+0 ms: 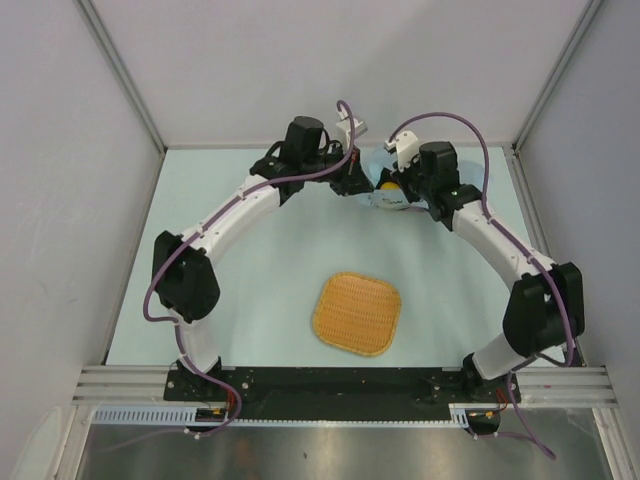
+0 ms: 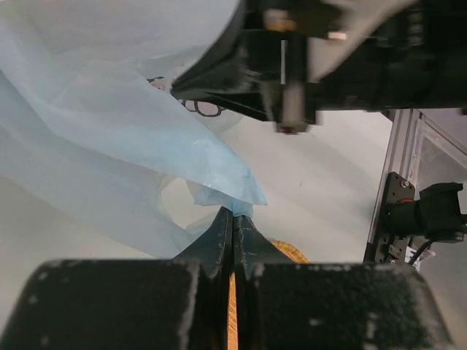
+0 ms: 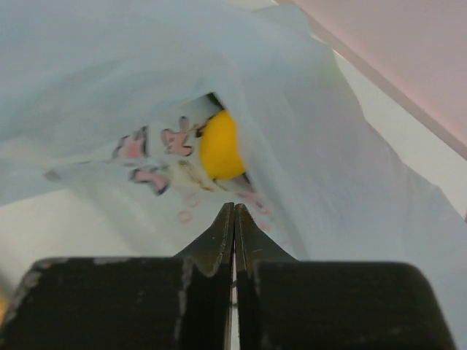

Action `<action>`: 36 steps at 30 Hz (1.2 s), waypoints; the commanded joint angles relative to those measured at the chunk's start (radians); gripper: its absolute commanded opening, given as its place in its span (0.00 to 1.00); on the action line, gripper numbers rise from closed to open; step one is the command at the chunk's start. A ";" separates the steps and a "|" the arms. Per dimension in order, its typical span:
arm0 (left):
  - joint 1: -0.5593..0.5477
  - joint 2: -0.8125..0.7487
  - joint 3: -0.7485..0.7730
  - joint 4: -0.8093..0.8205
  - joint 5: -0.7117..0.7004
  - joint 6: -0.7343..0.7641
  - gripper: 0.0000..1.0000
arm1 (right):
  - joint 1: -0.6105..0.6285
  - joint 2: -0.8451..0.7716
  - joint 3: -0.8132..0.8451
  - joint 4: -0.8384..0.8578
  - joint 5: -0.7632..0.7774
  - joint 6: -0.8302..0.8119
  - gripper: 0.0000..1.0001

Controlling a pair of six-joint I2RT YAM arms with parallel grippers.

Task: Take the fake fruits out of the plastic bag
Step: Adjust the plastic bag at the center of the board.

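The pale blue plastic bag (image 1: 382,196) lies at the far middle of the table between my two grippers. My left gripper (image 1: 362,184) is shut on a bunched edge of the bag (image 2: 109,153), with the film coming out of its tips (image 2: 233,213). My right gripper (image 1: 399,193) is shut with its tips (image 3: 234,208) pressed into the bag's film (image 3: 350,168) just under an opening. A yellow fake fruit (image 3: 221,144) shows inside that opening and also in the top view (image 1: 388,186). The other fruits are hidden.
A woven orange tray (image 1: 356,313) lies on the table's near middle, and a bit of it shows behind my left fingers (image 2: 292,252). The right arm's black wrist (image 2: 336,58) hangs just to the right of the left gripper. Enclosure walls and aluminium posts (image 2: 398,189) ring the table.
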 commanded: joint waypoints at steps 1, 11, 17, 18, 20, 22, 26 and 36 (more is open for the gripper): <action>0.011 -0.023 0.057 0.041 0.031 -0.045 0.00 | -0.048 0.116 0.003 0.163 0.203 0.087 0.00; 0.037 0.007 0.057 0.086 0.045 -0.121 0.00 | 0.040 0.092 -0.140 0.021 0.052 0.286 0.00; 0.042 0.003 0.055 0.083 0.047 -0.115 0.00 | 0.036 0.058 -0.191 0.068 0.069 0.291 0.00; 0.043 0.003 0.057 0.081 0.047 -0.114 0.00 | 0.009 0.069 -0.186 0.085 0.104 0.274 0.00; 0.048 0.007 0.058 0.080 0.042 -0.111 0.00 | -0.023 0.090 -0.162 0.115 0.112 0.263 0.00; 0.050 0.004 0.058 0.078 0.041 -0.109 0.01 | -0.068 0.121 -0.109 0.116 0.097 0.270 0.00; 0.050 0.003 0.049 0.075 0.044 -0.108 0.01 | -0.102 0.159 -0.034 0.118 0.083 0.250 0.09; 0.047 0.017 0.063 0.080 0.047 -0.100 0.01 | -0.165 0.253 0.062 0.213 0.180 0.190 0.11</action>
